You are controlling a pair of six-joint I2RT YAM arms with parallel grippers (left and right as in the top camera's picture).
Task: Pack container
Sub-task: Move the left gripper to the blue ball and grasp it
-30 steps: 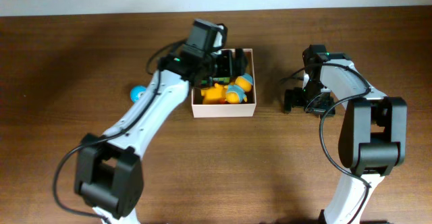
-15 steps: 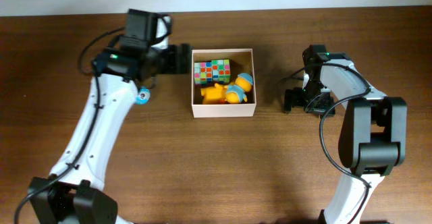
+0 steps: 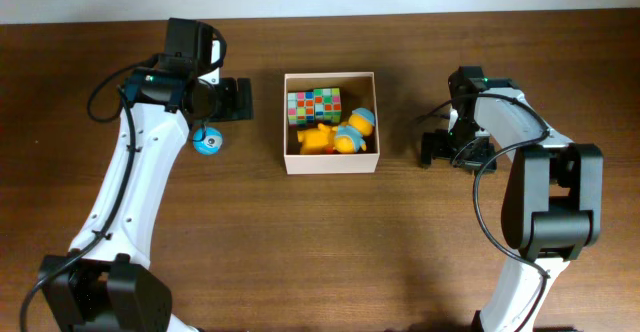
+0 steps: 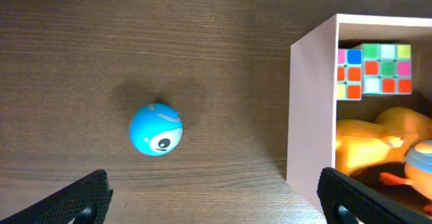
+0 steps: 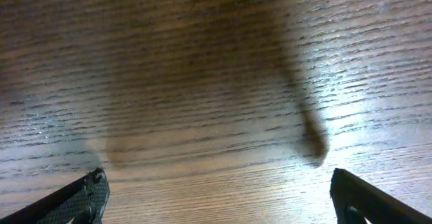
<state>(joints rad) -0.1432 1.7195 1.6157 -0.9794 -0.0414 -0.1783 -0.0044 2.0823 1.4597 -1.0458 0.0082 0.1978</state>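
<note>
**Left gripper backed off from container, ball in its sights**

Set mid-table: container (image 3: 329,164), open top up, holding two coloured cubes (image 3: 314,105) in the far-left corner and yellow toys (image 3: 322,140) along the near side. Left out on the table (image 3: 320,252): one blue ball (image 4: 156,129), near the container's left wall but not touching it.

Left gripper (image 4: 216,207): opened wide, gripping nothing, hovering above the wood with the ball ahead and within the span of the fingers. Judged as staging for the next pick, with only the ball seen unpacked. Wide opening likely suited to a round item prone to rolling.

Right gripper (image 5: 219,200): also opened wide and empty, parked over bare wood right of the container and apart from it. Probably held clear to avoid crowding the working arm.

Against half a second earlier: left gripper drawn back from the container's left wall toward the ball. Against one second earlier: no longer over the container. No change at the right arm, ball or contents.
</note>
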